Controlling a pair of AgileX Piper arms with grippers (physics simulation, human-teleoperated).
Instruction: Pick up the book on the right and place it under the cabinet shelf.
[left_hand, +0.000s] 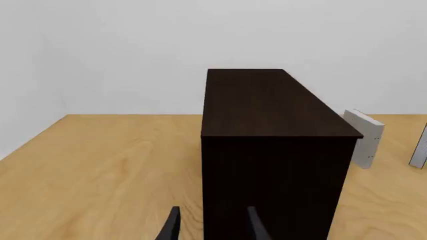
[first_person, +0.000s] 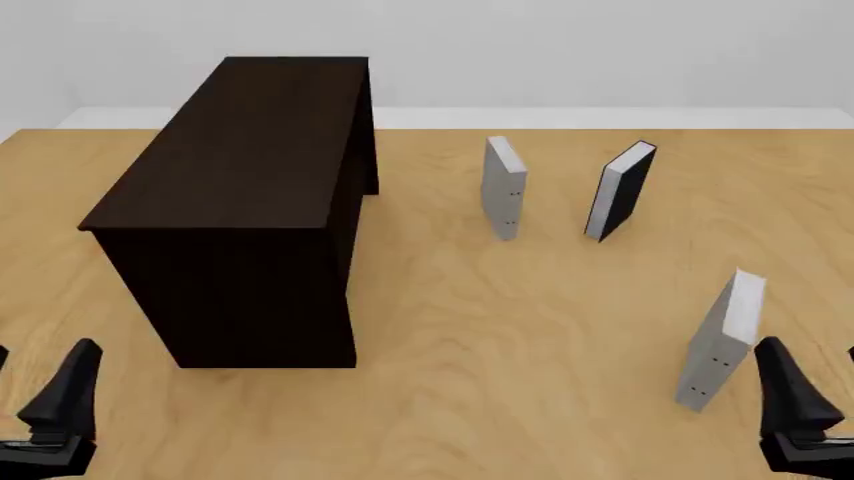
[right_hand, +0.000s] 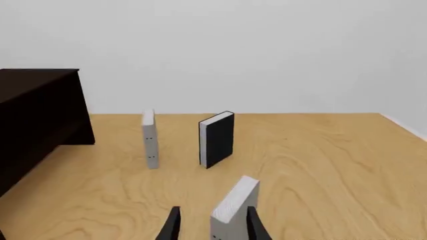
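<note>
The book is thin and light grey and stands upright, leaning a little, on the table at the front right. In the right wrist view the book shows close ahead, between the two dark fingers. My right gripper is open, just right of it and in front of it, holding nothing. The cabinet shelf is a big dark brown box at the left, its open side facing right. My left gripper is open in front of the cabinet shelf, also seen low at the left, left gripper.
A second grey book and a black-covered book stand upright at mid table, right of the cabinet. Bare wooden table lies between the cabinet's open side and the right book. A white wall closes the far edge.
</note>
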